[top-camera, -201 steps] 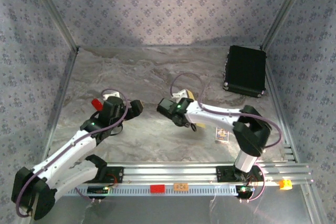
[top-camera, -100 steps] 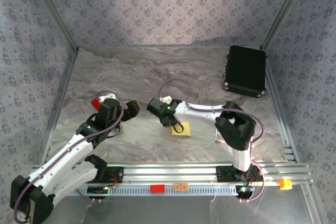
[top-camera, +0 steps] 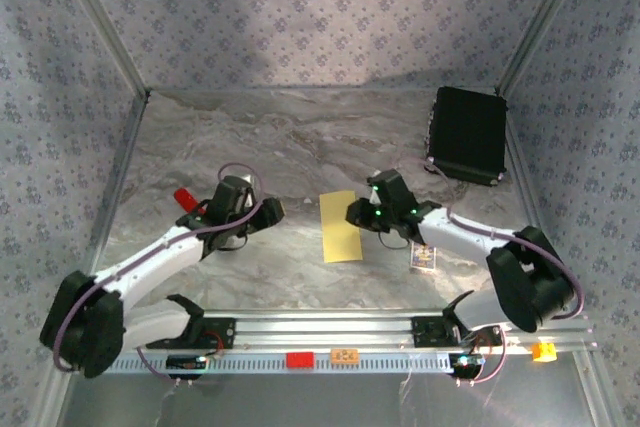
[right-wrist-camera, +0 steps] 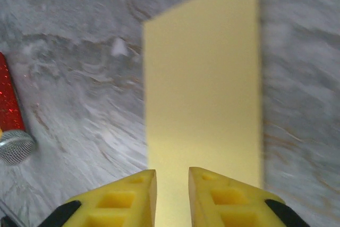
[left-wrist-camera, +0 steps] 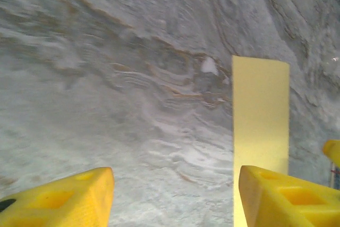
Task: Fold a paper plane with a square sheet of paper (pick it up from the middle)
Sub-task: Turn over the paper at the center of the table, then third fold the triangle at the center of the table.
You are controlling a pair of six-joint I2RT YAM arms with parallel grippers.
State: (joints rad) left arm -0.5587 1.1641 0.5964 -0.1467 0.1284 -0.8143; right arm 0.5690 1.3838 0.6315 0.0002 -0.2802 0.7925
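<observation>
In the overhead view, low and right of centre, the small printed card is lying beside the right arm, and the red-handled tool is peeking from behind the left arm. The left gripper is standing spread wide, holding nothing. The right gripper is keeping a narrow slit between its fingers over the near end of the square sheet of paper; blur is hiding any contact. The sheet, folded into a long strip, is lying flat mid-frame between both grippers. The black case is sitting upper right.
</observation>
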